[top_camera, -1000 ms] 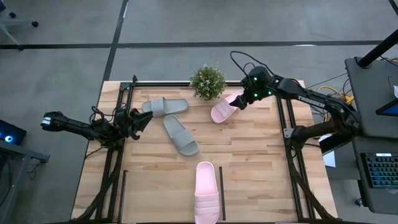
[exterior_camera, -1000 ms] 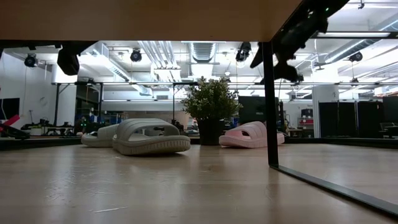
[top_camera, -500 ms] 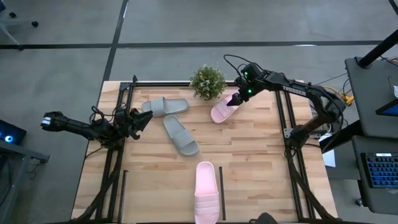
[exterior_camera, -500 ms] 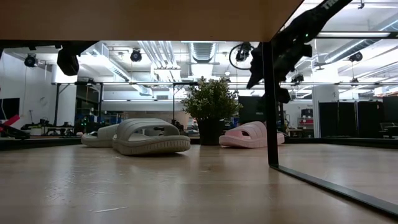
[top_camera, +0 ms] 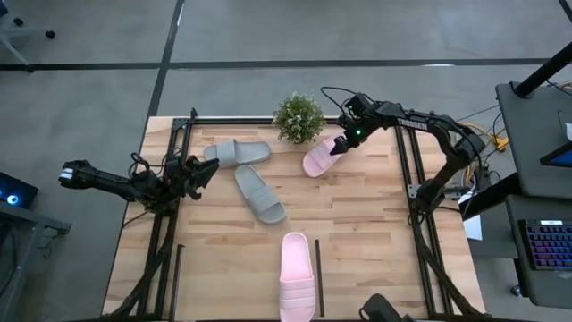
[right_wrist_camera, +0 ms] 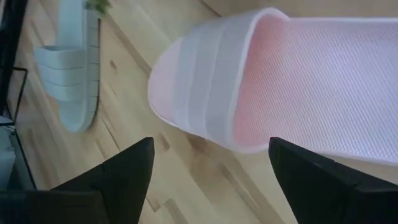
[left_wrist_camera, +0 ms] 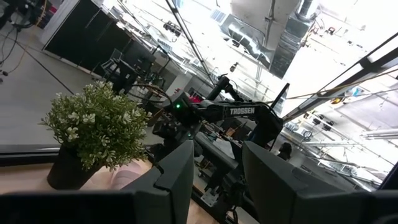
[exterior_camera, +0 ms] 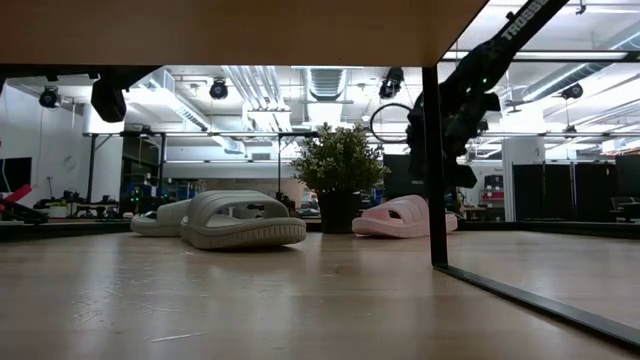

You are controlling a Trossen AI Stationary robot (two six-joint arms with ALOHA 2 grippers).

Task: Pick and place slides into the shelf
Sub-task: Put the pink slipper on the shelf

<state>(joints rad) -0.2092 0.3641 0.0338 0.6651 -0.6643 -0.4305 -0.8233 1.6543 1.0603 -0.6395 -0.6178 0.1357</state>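
One pale pink slide [top_camera: 318, 159] lies sole-down near the table's far edge, just right of a potted plant [top_camera: 298, 117]. My right gripper [top_camera: 337, 147] hovers open above its heel half. In the right wrist view the fingers [right_wrist_camera: 124, 177] straddle the slide's wide strap [right_wrist_camera: 199, 87] without touching it. The other pink slide [top_camera: 298, 275] lies at the near edge beside a thin black shelf bar [top_camera: 316, 265]. Two grey-green slides [top_camera: 237, 152] [top_camera: 260, 193] rest flat left of centre. My left gripper [top_camera: 202, 170] waits open at the table's left side.
The potted plant stands close to the left of the right gripper and also shows in the low view [exterior_camera: 338, 175]. The shelf's black upright bar [exterior_camera: 433, 170] and wooden top board fill the low view's near side. Black arm frames run along both table sides.
My right gripper has moved toward the table's left and come down toward the pink slide by the plant, staying open. The slides have kept their places.
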